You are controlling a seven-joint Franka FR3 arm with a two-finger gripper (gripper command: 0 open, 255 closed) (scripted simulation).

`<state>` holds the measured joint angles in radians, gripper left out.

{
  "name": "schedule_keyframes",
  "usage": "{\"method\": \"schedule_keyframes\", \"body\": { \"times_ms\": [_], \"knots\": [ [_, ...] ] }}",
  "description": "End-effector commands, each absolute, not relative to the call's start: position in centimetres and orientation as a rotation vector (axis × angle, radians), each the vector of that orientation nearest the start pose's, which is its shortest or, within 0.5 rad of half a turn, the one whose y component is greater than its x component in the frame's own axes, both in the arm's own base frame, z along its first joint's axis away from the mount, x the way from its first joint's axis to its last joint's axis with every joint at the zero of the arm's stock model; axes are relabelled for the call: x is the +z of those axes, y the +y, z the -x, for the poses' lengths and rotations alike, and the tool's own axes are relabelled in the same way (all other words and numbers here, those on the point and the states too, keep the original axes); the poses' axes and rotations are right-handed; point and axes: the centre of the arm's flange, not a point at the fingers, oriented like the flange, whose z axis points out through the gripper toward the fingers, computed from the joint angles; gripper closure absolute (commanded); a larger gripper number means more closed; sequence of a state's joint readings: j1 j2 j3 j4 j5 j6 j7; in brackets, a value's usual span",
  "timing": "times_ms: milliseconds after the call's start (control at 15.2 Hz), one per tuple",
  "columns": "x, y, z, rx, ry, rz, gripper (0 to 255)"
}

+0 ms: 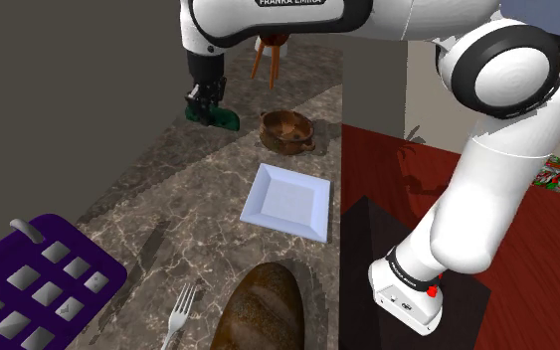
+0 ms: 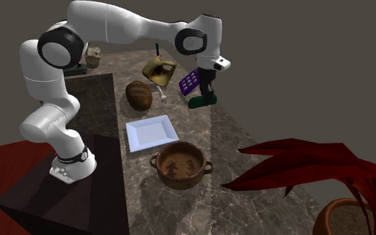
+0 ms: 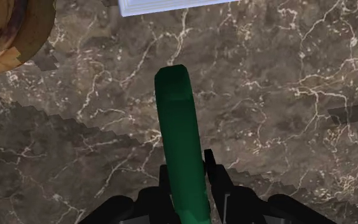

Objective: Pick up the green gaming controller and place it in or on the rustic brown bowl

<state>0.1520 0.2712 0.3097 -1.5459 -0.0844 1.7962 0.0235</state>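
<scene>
Shoulder view. Found the gripper (image 1: 204, 107) at the far end of the marble counter (image 1: 158, 189), pointing down and closed around one end of the green controller (image 1: 224, 118). Noted the controller's free end sticking out from the fingers toward the brown bowl (image 1: 285, 130), which sits just to this view's right and apart from it. Recorded a white plate (image 1: 287, 199) nearer the camera than the bowl.

Second exterior view. Seen the controller (image 2: 202, 101) directly below the gripper (image 2: 208, 89), long axis roughly level and running toward this view's left. Located well apart from the bowl (image 2: 158, 161), with bare counter between. Cannot tell whether touching the counter or raised off it.

Wrist view. Confirmed the fingers (image 3: 212, 167) pinching the controller (image 3: 179, 127) from both sides near its end. Noted the long axis running straight out ahead of the fingers, far tip pointing toward the plate (image 3: 171, 5), with the bowl (image 3: 6, 32) off to one side of that tip.
</scene>
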Motion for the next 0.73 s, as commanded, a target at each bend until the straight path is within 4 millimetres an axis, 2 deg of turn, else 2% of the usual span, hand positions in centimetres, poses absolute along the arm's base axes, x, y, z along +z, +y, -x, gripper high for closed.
{"method": "schedule_keyframes", "body": {
  "times_ms": [0,660],
  "knots": [
    [50.0,23.2,-58.4,0.011,-0.698,3.065,255],
    [49.9,10.1,-56.8,0.011,-0.698,3.065,255]
  ]
}}
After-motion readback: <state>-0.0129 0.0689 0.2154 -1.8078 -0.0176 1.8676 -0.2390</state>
